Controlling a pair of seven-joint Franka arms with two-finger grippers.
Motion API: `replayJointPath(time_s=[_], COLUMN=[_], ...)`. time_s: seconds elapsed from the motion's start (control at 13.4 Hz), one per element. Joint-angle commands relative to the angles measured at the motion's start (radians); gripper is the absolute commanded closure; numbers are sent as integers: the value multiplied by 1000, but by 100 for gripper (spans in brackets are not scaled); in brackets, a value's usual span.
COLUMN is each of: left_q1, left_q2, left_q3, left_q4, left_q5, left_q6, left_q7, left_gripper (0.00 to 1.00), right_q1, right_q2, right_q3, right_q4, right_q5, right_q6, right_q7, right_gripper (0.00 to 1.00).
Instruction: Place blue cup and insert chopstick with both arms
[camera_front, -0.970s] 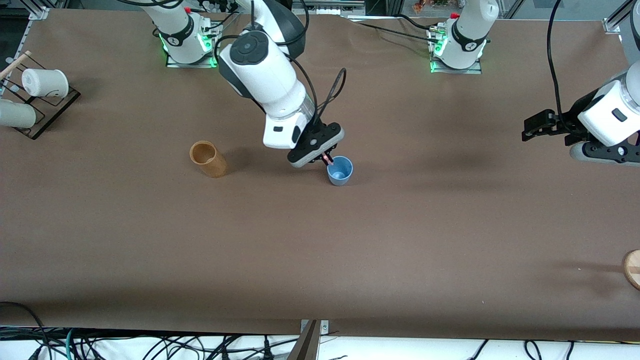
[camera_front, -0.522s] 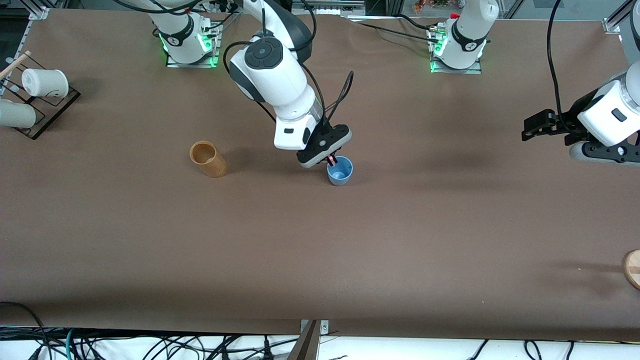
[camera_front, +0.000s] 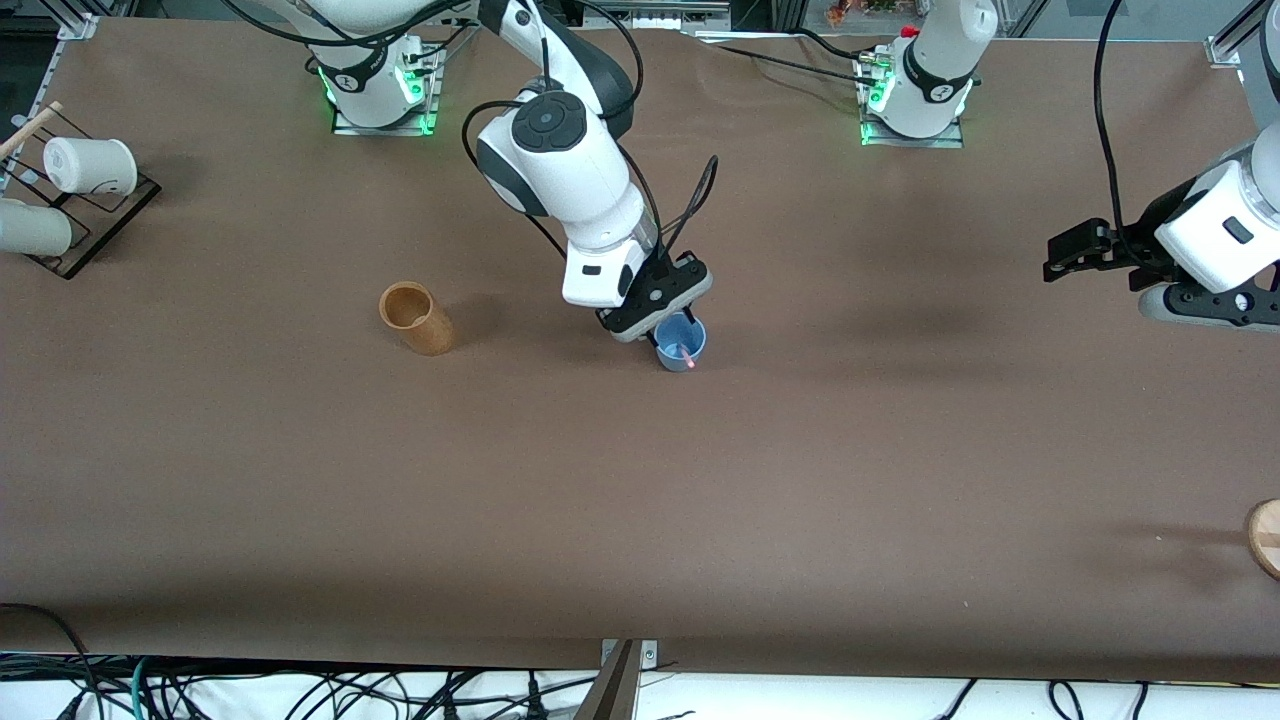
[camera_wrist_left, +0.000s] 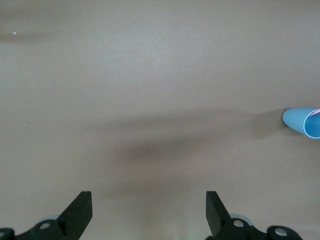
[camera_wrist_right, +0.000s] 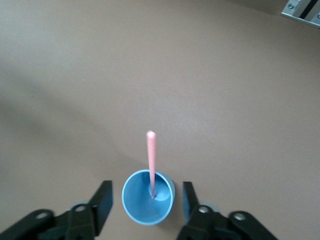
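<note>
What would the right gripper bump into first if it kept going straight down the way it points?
Probably the blue cup. The right gripper is open, pointing down with a finger on each side of the cup, and the chopstick stands inside. How high it is stays unclear.

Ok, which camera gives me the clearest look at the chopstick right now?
The right wrist view: the chopstick stands in the blue cup, its full length visible between the right gripper's open jaws. The front view shows only a small pink sliver; the left wrist view barely catches it at the frame's edge.
</note>
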Motion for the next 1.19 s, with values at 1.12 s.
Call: replayJointPath(time_s=[1.12], left_q1=[-5], left_q2=[-2], left_q3=[3], left_q4=[3], left_q5=[2], left_q6=[-10], left_q7=[19], left_gripper=[0], right_q1=[-420], right_q2=[-541], right_q3=[-335], right_q4=[-109], right_q5=[145], right_q6=[-811], right_q7=[-64], right_gripper=[0])
